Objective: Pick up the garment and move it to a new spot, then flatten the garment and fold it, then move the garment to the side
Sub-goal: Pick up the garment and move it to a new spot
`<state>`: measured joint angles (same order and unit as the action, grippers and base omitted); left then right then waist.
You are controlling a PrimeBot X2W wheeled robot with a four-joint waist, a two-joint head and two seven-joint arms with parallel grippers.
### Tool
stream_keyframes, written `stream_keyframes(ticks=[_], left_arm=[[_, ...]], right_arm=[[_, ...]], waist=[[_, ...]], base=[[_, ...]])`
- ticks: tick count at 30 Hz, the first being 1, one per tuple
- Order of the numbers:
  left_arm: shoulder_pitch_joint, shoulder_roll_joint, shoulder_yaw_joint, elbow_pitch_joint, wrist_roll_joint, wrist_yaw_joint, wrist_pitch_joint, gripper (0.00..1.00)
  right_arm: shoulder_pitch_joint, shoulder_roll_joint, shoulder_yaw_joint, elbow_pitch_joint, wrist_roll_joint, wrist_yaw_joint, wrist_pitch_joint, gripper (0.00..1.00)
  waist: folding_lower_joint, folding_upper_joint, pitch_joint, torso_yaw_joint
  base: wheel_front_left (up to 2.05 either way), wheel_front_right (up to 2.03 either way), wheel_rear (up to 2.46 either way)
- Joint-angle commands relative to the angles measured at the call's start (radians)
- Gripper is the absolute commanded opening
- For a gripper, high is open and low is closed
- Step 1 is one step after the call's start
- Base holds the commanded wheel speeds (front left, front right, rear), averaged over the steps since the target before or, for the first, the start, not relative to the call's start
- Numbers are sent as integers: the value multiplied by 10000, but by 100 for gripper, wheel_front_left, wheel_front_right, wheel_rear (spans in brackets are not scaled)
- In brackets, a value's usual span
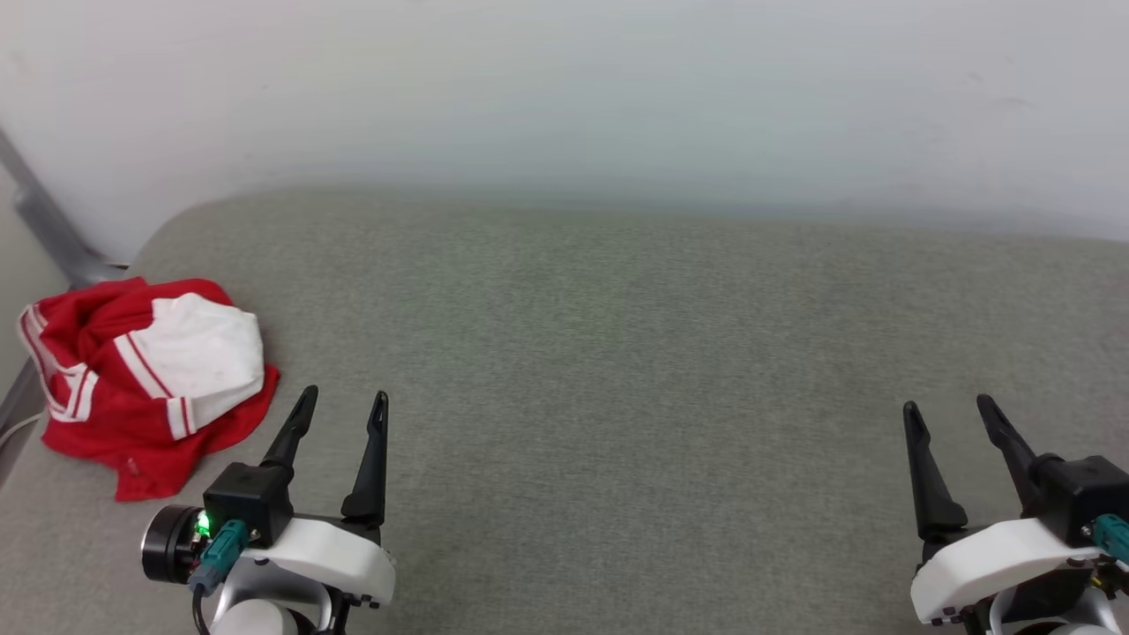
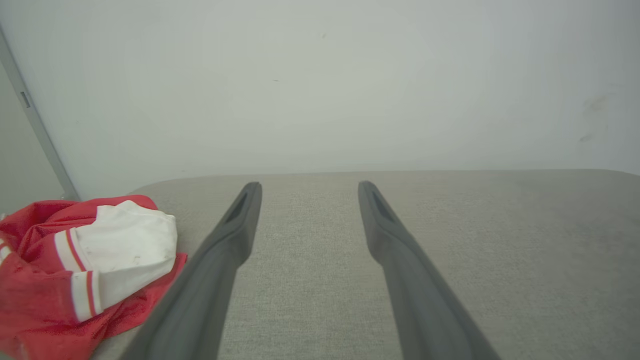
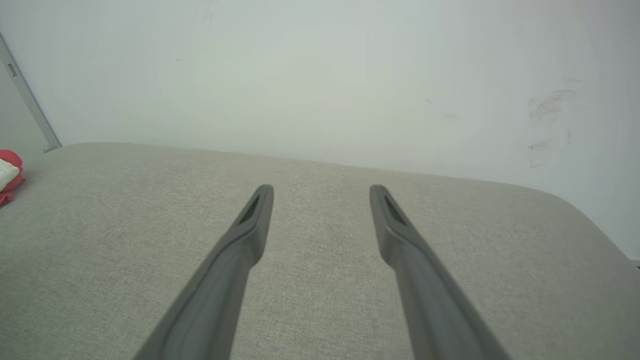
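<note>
A grey fabric-covered surface (image 1: 617, 353) runs ahead of my fingertips to a pale wall (image 1: 564, 88). A grey metal strut (image 1: 44, 229) leans at the far left, beyond the left fingers. Bare fabric shows between each pair of fingers. My left gripper (image 1: 345, 393) and right gripper (image 1: 945, 404) hang high over the fabric, well apart, both pointing toward the wall. Each has its two dark fingers spread wide and empty. The garment (image 1: 141, 388) lies crumpled in a heap just left of my left gripper's outer finger (image 2: 215, 260), apart from it. It is red cloth bunched around a white sleeve with red-and-white striped trim.
</note>
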<state>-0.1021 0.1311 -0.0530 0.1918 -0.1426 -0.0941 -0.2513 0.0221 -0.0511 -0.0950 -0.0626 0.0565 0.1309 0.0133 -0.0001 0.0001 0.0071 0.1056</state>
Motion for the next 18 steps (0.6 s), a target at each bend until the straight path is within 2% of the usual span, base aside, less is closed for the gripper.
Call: stream_keyframes(ticks=[1,18], left_arm=[[-110,3,68,31,142,-13,-91,100],[-187,-153,879,292,12,-133,-138,100]], right_arm=[[56,13,71,-94,-204,-3,-70,100],[-253,12,658,23,-85,-5,-244,100]], waist=[[1,-1,18,259],[1,-1,59,2733]], base=[[0,0,0],[0,0,0]])
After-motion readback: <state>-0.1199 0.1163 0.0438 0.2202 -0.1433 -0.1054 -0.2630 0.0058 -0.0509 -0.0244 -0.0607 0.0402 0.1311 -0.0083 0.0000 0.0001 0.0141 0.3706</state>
